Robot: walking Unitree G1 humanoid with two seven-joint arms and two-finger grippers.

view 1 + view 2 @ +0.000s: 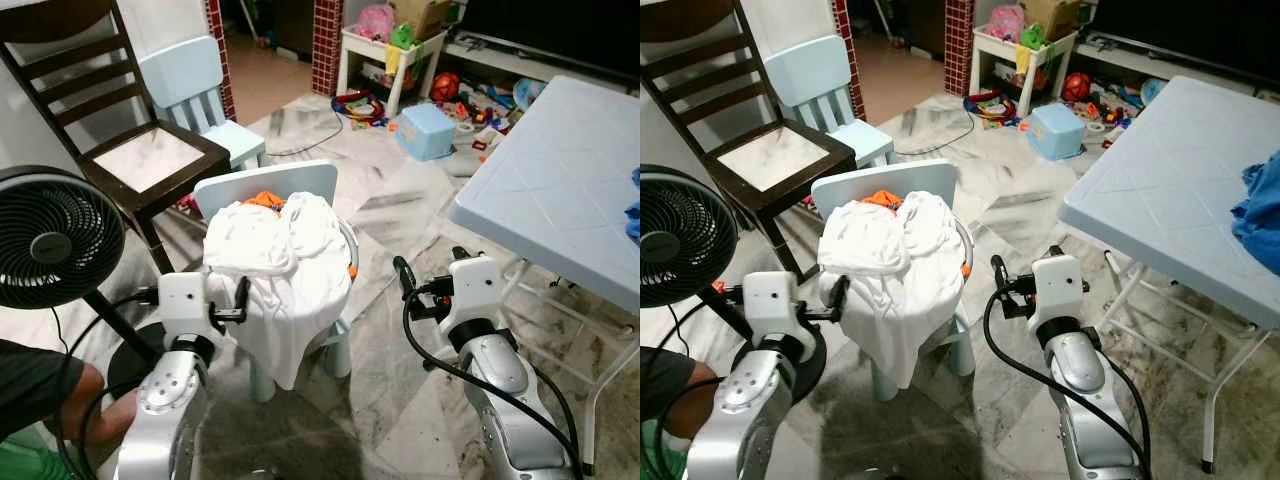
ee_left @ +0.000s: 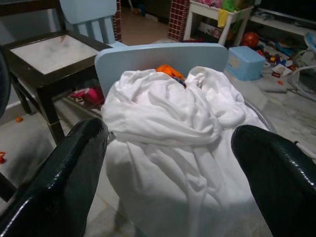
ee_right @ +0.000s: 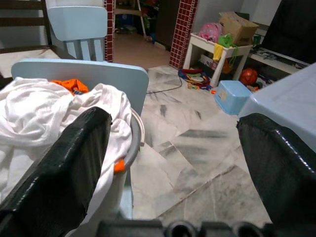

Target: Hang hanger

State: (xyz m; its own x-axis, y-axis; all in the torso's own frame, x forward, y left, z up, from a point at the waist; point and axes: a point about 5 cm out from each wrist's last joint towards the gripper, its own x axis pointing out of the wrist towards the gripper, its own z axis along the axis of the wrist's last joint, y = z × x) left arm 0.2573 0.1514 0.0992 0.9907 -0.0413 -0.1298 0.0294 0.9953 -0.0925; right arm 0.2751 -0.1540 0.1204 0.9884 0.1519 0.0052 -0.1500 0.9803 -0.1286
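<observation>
Left eye view: crumpled white cloth [image 1: 277, 262] heaped over pale-blue child's chair [image 1: 268, 185] on veined marble floor [image 1: 400, 390]. Left gripper [image 1: 236, 297] and right gripper [image 1: 402, 272] spread wide, both empty.

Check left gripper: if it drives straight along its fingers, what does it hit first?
Likely the white garment heaped on the light blue child chair; the open left gripper points straight at it. Depth is uncertain.

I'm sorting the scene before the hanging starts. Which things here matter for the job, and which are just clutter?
Job:
- white laundry pile on the small blue chair
- left end effector, open
- right end effector, open

Lying about:
- black fan
- dark wooden chair
- folding table
- blue bin
</observation>
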